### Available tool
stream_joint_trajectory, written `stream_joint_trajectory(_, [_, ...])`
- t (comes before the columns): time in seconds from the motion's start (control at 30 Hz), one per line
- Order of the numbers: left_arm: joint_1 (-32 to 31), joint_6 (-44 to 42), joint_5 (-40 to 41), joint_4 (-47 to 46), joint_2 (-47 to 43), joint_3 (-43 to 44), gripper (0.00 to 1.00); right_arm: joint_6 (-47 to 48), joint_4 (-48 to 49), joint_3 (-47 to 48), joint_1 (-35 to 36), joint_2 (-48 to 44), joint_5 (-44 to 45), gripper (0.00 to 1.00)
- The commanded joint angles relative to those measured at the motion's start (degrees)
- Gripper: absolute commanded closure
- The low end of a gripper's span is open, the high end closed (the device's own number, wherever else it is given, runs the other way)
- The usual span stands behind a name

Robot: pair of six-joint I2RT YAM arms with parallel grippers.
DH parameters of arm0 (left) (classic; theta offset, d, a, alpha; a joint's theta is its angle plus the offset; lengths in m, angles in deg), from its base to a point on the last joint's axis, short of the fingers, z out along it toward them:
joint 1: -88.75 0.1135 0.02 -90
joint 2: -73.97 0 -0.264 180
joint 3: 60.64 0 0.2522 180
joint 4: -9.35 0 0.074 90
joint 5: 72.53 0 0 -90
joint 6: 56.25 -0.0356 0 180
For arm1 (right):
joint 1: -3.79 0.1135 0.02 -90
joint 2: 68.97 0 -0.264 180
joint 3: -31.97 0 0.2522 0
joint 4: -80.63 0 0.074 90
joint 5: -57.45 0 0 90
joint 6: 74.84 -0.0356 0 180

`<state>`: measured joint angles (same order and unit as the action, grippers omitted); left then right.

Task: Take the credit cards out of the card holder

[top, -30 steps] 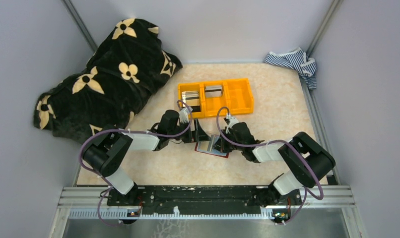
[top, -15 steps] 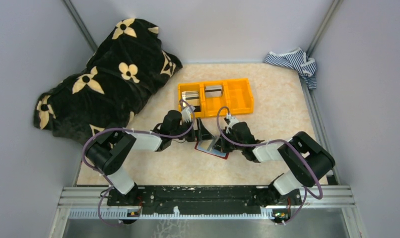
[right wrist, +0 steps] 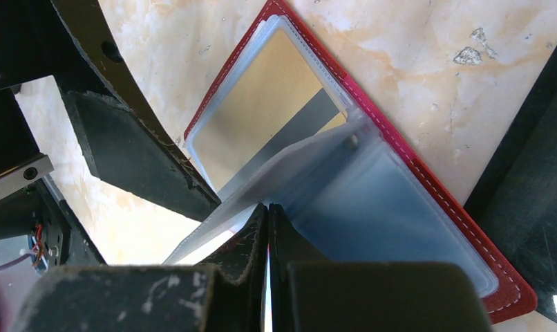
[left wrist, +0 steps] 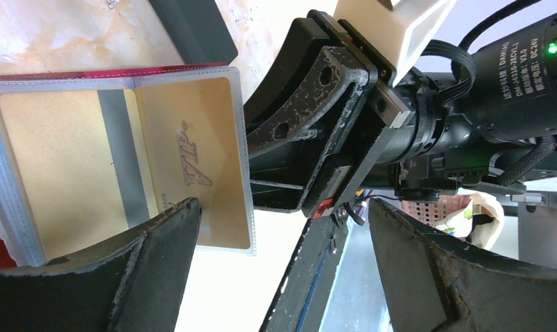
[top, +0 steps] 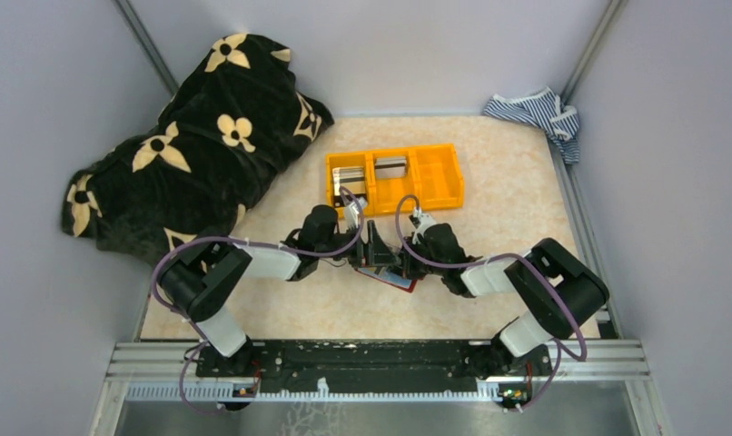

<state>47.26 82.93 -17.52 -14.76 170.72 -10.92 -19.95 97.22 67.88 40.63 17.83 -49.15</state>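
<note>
The dark red card holder (top: 400,281) lies open on the table, mostly hidden under both grippers. In the right wrist view its red edge (right wrist: 428,173) frames light blue sleeves, and a gold card with a grey stripe (right wrist: 262,111) sits in a sleeve. My right gripper (right wrist: 267,221) is shut on one raised clear sleeve page; from above it (top: 400,262) is over the holder. My left gripper (left wrist: 282,207) is open and empty, its left finger over a gold VIP card (left wrist: 186,166) in a sleeve. From above it (top: 378,252) is at the holder's far left edge.
An orange three-compartment bin (top: 440,177) stands just behind the grippers, with silver cards (top: 348,177) in its left and middle compartments. A black blanket with cream flowers (top: 190,136) fills the back left. A striped cloth (top: 535,113) lies in the back right corner.
My left gripper has moved right and closed in on the card holder, covering more of it. The right gripper has stayed on the holder.
</note>
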Motion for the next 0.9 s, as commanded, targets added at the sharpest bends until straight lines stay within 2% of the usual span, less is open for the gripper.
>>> stream_joint_trajectory(0.0, [-0.32, 1.08, -1.97, -2.98, 0.46, 1.46, 0.05, 0.53, -1.49, -0.48, -0.10, 0.55, 1.52, 1.00])
stream_joint_trajectory(0.13, [-0.42, 0.93, -1.83, -2.87, 0.90, 1.85, 0.05, 0.52, -4.55, -1.09, -0.69, -4.43, 3.70, 1.00])
stream_joint_trajectory(0.37, [-0.67, 0.80, -2.54, -3.72, 3.20, 2.82, 0.05, 2.09, -15.61, -0.59, -1.10, -17.11, 9.09, 1.00])
stream_joint_trajectory(0.67, [-0.87, 1.05, -2.15, -5.79, 4.62, 2.97, 0.04, 1.71, -24.26, -0.32, -3.04, -25.33, 17.81, 1.00])
stream_joint_trajectory(0.7, [-0.87, 0.75, -2.06, -5.40, 4.75, 3.11, 0.04, 1.31, -24.56, -0.34, -3.16, -25.89, 18.67, 0.98])
stream_joint_trajectory(0.87, [-0.66, 0.60, -2.38, -5.68, 4.52, 3.12, 0.04, -0.76, -23.69, -1.49, -3.21, -30.28, 23.19, 0.67])
